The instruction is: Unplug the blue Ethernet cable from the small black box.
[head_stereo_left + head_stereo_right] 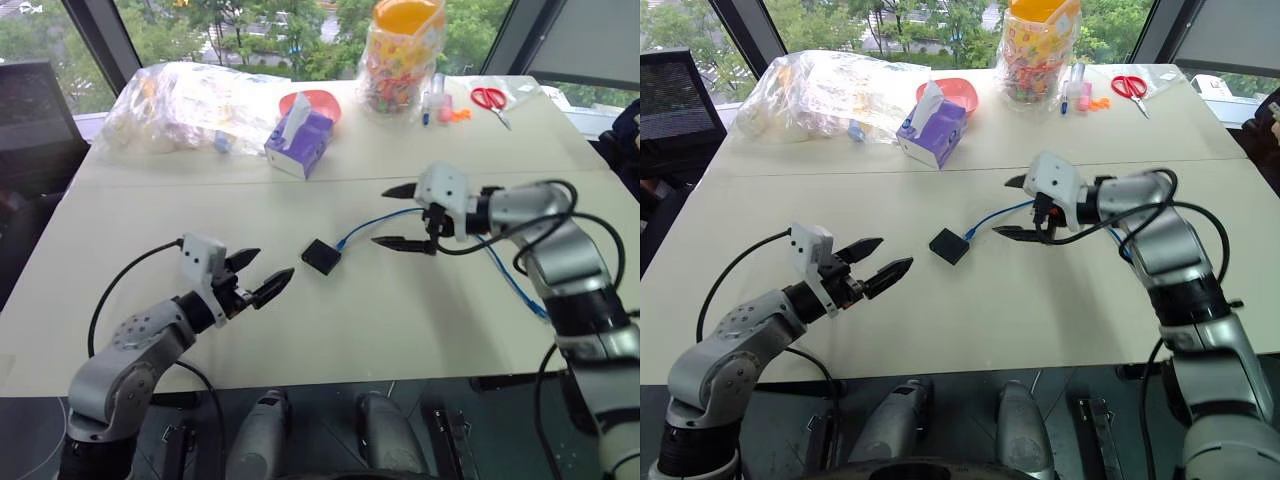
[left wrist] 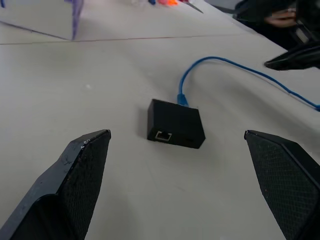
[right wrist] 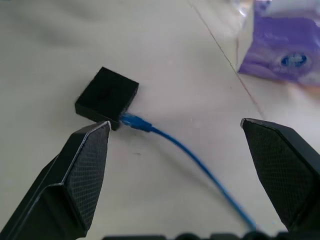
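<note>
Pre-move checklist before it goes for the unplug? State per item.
1. Blue Ethernet cable plugged into the small black box: ok, plug seated, task not yet done.
2. Left claw open and empty: ok, beside the box, not touching it.
3. Right claw open and empty: ok, above the cable, not gripping it.
4. Box free to be pinned: ok, it lies flat on the table with bare surface around it.
5. Cable run free of snags: cannot tell, it passes behind the right arm.
6. Purple tissue box out of the way: ok, well behind the work area.
</note>
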Robot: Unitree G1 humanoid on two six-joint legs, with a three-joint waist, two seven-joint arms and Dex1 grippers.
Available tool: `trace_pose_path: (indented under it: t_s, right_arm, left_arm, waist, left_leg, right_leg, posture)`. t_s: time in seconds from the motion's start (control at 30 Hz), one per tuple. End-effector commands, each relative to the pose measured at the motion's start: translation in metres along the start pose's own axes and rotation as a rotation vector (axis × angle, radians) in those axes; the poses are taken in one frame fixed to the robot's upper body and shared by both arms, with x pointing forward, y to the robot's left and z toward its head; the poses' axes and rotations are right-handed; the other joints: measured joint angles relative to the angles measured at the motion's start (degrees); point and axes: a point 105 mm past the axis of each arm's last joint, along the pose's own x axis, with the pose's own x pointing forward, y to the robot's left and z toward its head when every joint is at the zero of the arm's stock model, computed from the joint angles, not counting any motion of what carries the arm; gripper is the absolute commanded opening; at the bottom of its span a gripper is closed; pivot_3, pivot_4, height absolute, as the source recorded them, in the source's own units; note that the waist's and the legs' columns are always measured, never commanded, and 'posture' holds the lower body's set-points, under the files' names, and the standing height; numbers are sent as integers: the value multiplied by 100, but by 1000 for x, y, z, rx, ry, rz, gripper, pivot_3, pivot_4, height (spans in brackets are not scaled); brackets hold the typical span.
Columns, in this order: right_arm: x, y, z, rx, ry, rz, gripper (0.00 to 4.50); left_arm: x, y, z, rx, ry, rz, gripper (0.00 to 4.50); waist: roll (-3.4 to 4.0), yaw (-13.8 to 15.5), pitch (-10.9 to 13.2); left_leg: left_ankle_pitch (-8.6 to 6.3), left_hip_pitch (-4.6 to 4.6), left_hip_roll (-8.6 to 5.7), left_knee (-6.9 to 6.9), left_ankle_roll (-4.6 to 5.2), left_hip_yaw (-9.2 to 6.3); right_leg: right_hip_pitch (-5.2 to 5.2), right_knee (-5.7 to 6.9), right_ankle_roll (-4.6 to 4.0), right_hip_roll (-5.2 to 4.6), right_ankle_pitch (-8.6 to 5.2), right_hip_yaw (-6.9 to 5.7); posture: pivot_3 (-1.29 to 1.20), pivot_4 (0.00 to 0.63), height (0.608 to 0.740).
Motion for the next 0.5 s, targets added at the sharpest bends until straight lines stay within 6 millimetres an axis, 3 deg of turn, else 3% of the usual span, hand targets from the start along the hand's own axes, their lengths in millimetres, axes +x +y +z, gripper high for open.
trace_pose_path:
  t_s: [0.03,0.23,0.5]
  right_arm:
    - [19,-8,-2,-193,76,133,4359]
    - [57,-12,-1,-446,188,312,4359]
    - [85,-9,13,-541,209,381,4359]
  left_arm:
    - [-2,-2,11,32,-28,-13,4466]
    - [-9,8,18,77,-54,60,4466]
    - [-25,9,7,98,-38,122,4466]
  waist:
    - [0,-32,0]
    - [0,-116,1]
    - [3,-144,3]
  left_leg:
    - [0,0,0,-1,0,1]
    - [2,0,-1,-18,-3,-2]
    - [3,11,0,-23,-5,-4]
  right_leg:
    - [0,-1,0,0,0,1]
    - [-7,0,20,2,10,1]
    - [-7,10,18,7,9,7]
  posture:
    - [0,150,726]
    - [0,150,726]
    - [0,150,726]
